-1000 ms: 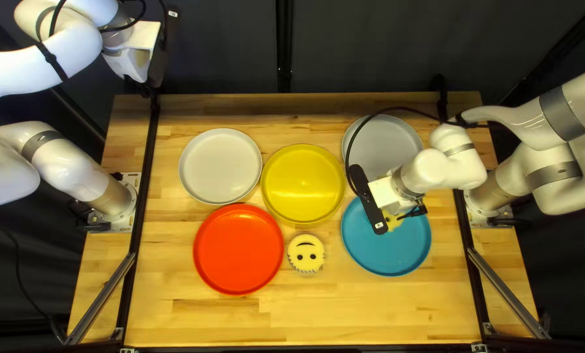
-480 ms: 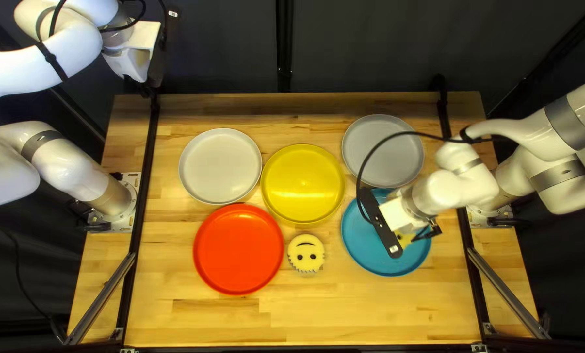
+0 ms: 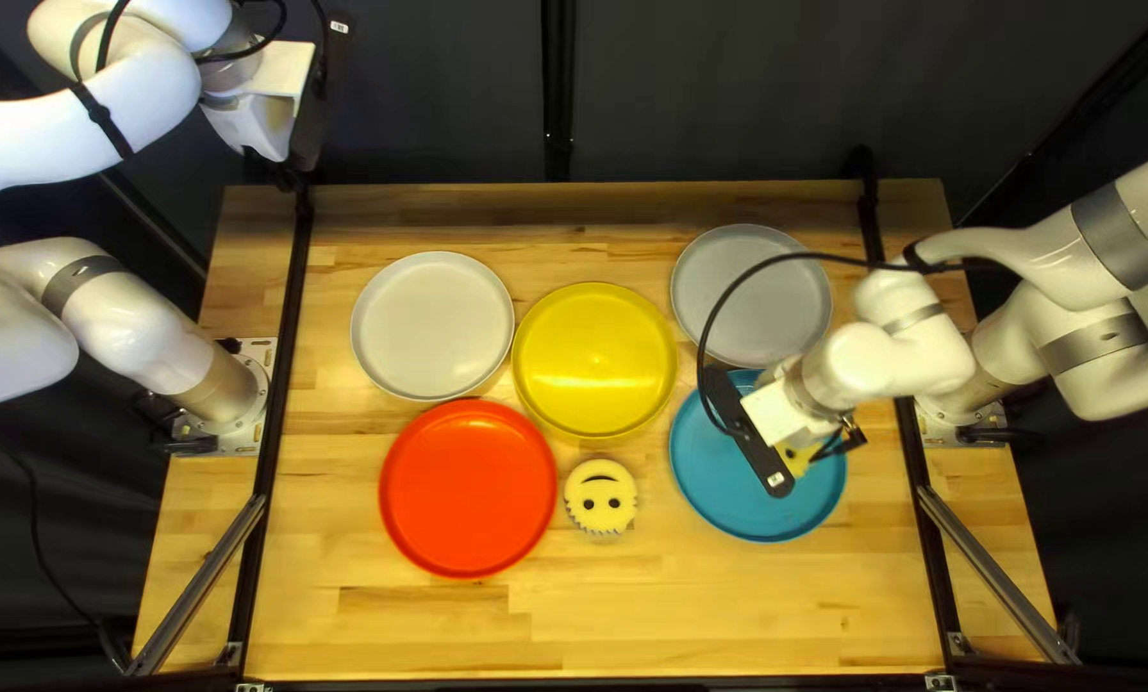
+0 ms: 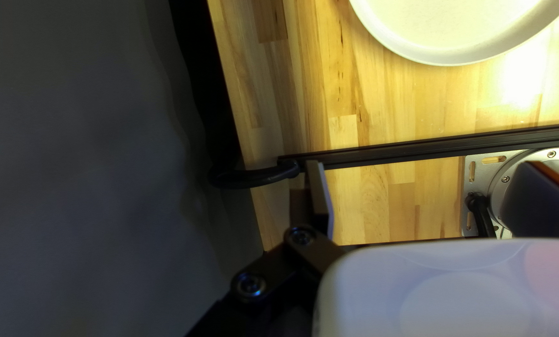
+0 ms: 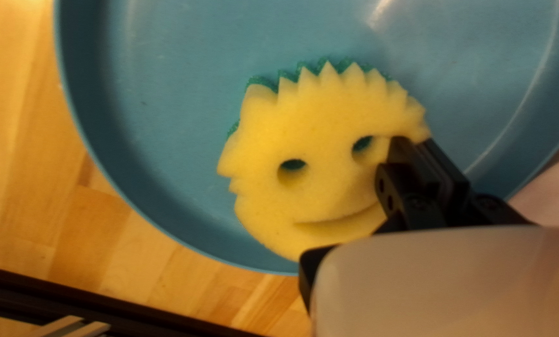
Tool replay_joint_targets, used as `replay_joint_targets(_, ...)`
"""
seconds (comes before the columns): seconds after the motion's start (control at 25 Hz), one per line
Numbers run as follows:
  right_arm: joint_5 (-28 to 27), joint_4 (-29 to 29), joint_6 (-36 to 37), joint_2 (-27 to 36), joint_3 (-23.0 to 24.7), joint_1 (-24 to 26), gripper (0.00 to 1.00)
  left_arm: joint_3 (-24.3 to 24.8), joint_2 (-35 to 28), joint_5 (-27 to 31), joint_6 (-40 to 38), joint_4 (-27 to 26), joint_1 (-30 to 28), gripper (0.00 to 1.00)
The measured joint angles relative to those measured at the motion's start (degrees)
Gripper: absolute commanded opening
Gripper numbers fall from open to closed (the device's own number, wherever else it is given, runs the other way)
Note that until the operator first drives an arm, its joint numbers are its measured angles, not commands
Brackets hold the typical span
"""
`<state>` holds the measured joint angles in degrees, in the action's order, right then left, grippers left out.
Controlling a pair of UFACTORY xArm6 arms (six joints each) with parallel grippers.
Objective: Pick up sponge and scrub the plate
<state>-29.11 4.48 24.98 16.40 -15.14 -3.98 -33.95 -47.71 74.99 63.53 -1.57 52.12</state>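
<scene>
Over the blue plate [image 3: 740,494] in the top left view is my right gripper [image 3: 840,440], with part of a yellow sponge [image 3: 798,460] showing beneath it. In the right wrist view my right gripper [image 5: 424,163] is shut on the edge of that smiley sponge [image 5: 320,143], beside one eye hole; its green back faces the blue plate [image 5: 167,112]. Whether it touches the plate is hard to tell. Another smiley sponge [image 3: 601,497] lies between the red and blue plates. My left gripper [image 3: 302,135] is raised beyond the table's far left corner; in its wrist view, the left gripper [image 4: 420,195] stands open, holding nothing.
A red plate [image 3: 469,488], a yellow plate [image 3: 596,360] and a white plate [image 3: 433,326] stand close together left of the blue one. A grey plate [image 3: 753,295] sits behind the blue plate, partly beneath my right arm's cable.
My right gripper and its sponge have shifted toward the right and the near edge over the blue plate, moving only slightly in the last half second. The left arm stays put.
</scene>
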Motion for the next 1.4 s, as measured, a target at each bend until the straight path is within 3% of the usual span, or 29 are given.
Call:
replay_joint_targets(0.16,0.8,-1.7,5.1,-1.1,-0.6,1.0,0.00,0.0,0.0,0.0,0.0,0.0,0.0,1.00)
replay_joint_targets(0.32,0.7,-2.4,4.7,0.4,1.2,-1.8,0.00,0.0,0.0,0.0,0.0,0.0,0.0,1.00)
replay_joint_targets(0.56,-1.4,-2.3,-1.1,4.3,3.9,-8.4,0.00,0.0,0.0,0.0,0.0,0.0,0.0,1.00)
replay_joint_targets(0.84,-5.3,0.1,-9.9,7.0,3.7,-15.3,0.00,0.0,0.0,0.0,0.0,0.0,0.0,1.00)
replay_joint_targets(0.96,-5.8,0.7,-10.2,7.7,3.6,-14.2,0.00,0.0,0.0,0.0,0.0,0.0,0.0,1.00)
replay_joint_targets(1.12,-4.1,1.0,-6.1,7.1,3.7,-9.0,0.00,0.0,0.0,0.0,0.0,0.0,0.0,1.00)
replay_joint_targets(1.4,0.2,0.7,1.1,1.6,0.8,-2.3,0.00,0.0,0.0,0.0,0.0,0.0,0.0,1.00)
